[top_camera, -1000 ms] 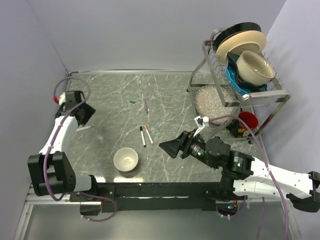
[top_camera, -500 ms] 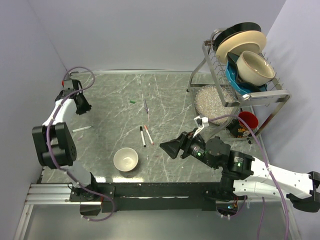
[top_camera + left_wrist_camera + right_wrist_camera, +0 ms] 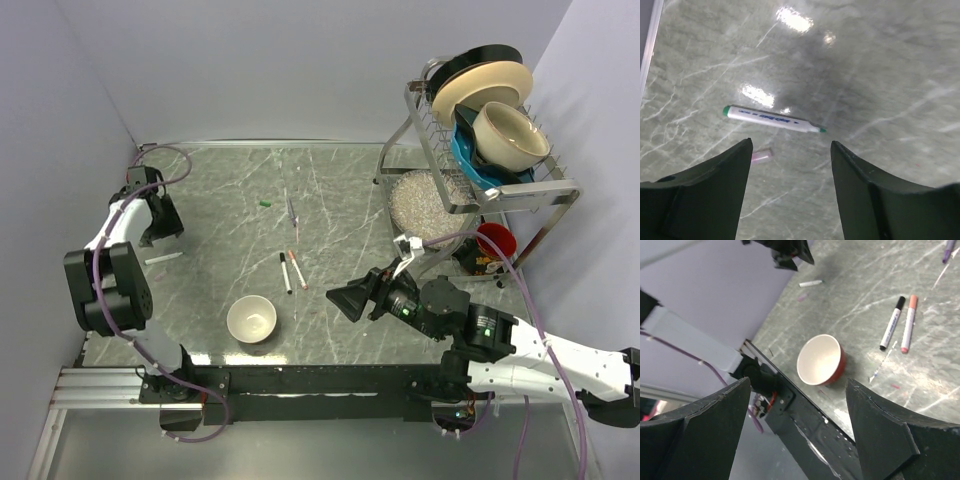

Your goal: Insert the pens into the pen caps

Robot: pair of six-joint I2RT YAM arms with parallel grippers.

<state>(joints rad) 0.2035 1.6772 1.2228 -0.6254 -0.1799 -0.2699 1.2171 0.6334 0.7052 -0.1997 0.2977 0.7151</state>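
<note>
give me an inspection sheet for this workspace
surface: marbled grey-green table, glare patches
job's things: green pen uncapped, alone at left; green cap far off mid-table; black pen and red pen side by side, look capped
clutter: bowl, thin purple stick, loaded dish rack, red cup
grippers: left gripper open, empty; right gripper open, empty
cables: purple cables loop off both arms, clear of pens
surroundings: plain lilac walls

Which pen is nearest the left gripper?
The green-ended pen, lying alone at far left right by the left gripper. The black-ended pen and the red-ended pen lie side by side near the centre.
</note>
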